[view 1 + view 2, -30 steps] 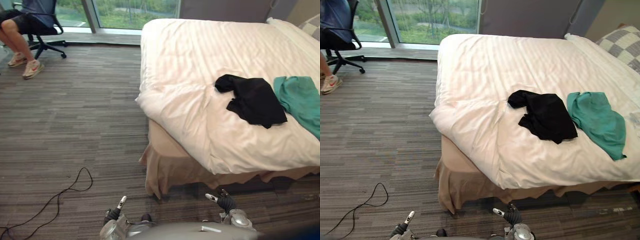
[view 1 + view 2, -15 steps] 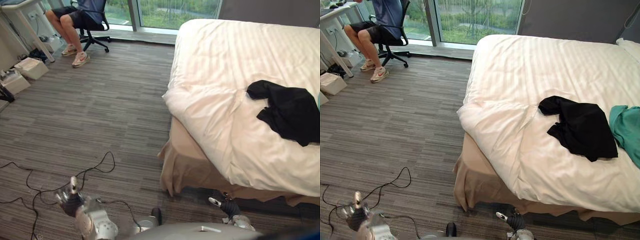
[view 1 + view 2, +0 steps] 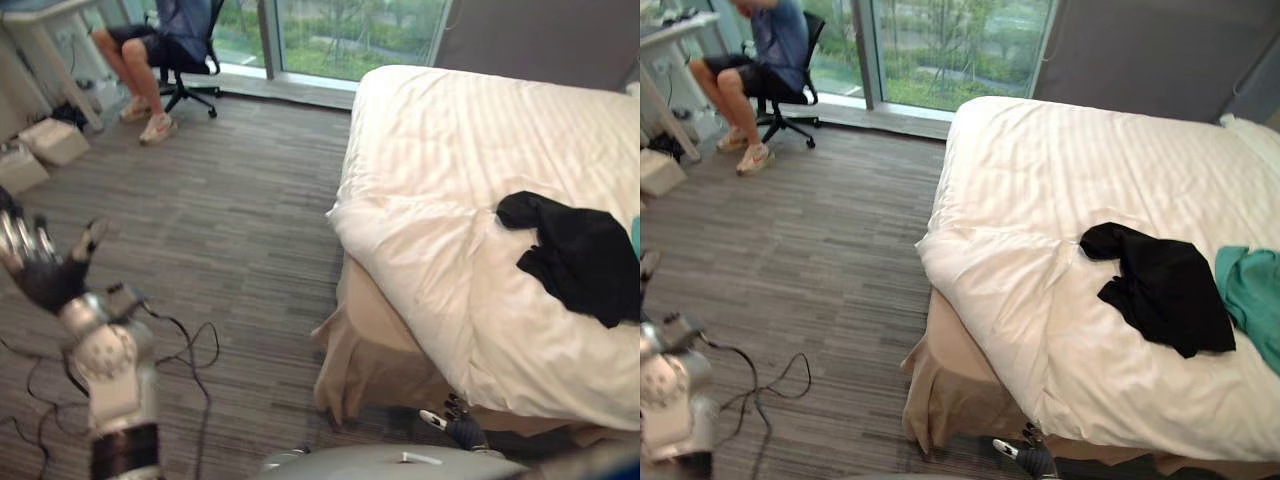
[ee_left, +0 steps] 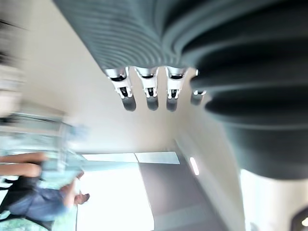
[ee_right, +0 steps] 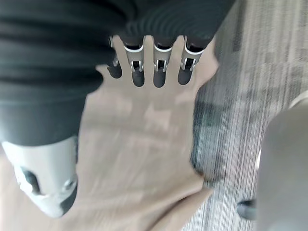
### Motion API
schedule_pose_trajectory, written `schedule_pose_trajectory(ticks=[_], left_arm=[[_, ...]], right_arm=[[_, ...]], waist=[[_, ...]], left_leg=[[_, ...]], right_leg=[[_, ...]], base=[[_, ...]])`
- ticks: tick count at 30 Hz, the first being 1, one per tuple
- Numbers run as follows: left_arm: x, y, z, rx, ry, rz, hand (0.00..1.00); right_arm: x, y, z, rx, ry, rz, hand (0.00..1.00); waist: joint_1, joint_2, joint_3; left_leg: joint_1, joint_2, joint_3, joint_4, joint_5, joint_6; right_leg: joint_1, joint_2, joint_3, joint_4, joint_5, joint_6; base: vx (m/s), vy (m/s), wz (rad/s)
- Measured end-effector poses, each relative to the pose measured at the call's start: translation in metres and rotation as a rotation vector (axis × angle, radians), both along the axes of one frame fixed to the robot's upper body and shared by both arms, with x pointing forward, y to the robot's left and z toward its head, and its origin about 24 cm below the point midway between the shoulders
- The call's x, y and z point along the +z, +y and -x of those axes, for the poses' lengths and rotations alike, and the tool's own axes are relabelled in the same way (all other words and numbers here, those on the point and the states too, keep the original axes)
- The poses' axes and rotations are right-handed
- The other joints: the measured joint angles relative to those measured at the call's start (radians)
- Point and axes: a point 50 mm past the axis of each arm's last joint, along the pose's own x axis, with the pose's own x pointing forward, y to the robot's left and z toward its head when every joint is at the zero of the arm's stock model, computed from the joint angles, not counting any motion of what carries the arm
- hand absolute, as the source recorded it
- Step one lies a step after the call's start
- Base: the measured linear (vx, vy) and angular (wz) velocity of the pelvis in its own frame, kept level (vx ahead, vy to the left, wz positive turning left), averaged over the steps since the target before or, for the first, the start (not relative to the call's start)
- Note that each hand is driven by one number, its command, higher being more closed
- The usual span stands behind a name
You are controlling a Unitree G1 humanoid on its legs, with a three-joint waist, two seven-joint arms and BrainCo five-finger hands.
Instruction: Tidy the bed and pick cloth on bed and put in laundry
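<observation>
On the white bed [image 3: 1060, 170], the black cloth [image 3: 1165, 285] is lying crumpled just beside a teal cloth [image 3: 1252, 295], and neither hand is touching them. The left hand [image 3: 45, 275] is hovering raised over the floor [image 3: 250, 220], fingers spread and released. The right hand [image 3: 458, 428] is hanging low by the bed skirt [image 3: 370, 350], fingers straight, grasping nothing. The robot probably needs to be stepping closer, so that 1 hand is coming down squarely on the black cloth's bunched middle.

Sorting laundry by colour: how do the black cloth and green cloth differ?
The black cloth is dark, the green cloth teal. The black cloth shows whole; the green cloth is cut by the view's edge. The black cloth lies left of the green cloth. Both lie rumpled on the bed.
</observation>
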Motion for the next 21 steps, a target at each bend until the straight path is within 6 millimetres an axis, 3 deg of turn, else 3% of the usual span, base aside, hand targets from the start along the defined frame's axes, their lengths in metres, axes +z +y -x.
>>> schedule_pose_trajectory(ticks=[2,4,9,15,21], left_arm=[[0.012,-0.007,-0.008,-0.008,0.055,-0.196,0.00],[0.015,-0.016,-0.015,-0.048,0.100,-0.310,0.00],[0.009,-0.037,-0.040,-0.219,0.307,-0.568,0.00],[-0.019,-0.045,-0.059,-0.366,0.543,-0.614,0.00],[-0.029,-0.064,-0.078,-0.439,0.604,-0.676,0.00]], right_arm=[[-0.002,-0.010,0.019,-0.038,0.060,0.019,0.00],[-0.003,-0.011,0.029,-0.051,0.097,0.018,0.00],[-0.008,-0.002,0.043,-0.071,0.156,-0.017,0.00],[-0.009,-0.001,0.046,-0.104,0.180,-0.037,0.00],[-0.010,-0.006,0.050,-0.189,0.235,-0.050,0.00]], waist=[[-0.018,0.024,-0.016],[-0.022,0.024,-0.019],[-0.028,-0.005,-0.029],[-0.048,-0.010,-0.031],[-0.059,0.011,-0.018]], left_leg=[[0.014,0.010,0.042,0.000,0.000,-0.002],[0.019,0.020,0.065,0.000,0.008,-0.014],[0.030,0.069,0.112,0.000,0.031,-0.043],[0.029,0.097,0.138,0.000,0.076,-0.055],[0.026,0.116,0.148,0.000,0.096,-0.063]], right_leg=[[0.001,0.007,0.039,-0.005,0.000,0.001],[-0.002,0.019,0.054,-0.008,0.000,0.000],[-0.025,0.063,0.094,0.006,0.005,-0.006],[-0.033,0.094,0.121,0.010,0.008,-0.012],[-0.044,0.113,0.134,0.009,-0.001,-0.035]], base=[[0.06,-0.136,-0.39],[0.08,-0.175,-0.29],[0.09,-0.207,-0.20],[0.04,-0.171,-0.11],[0.00,-0.120,-0.04]])
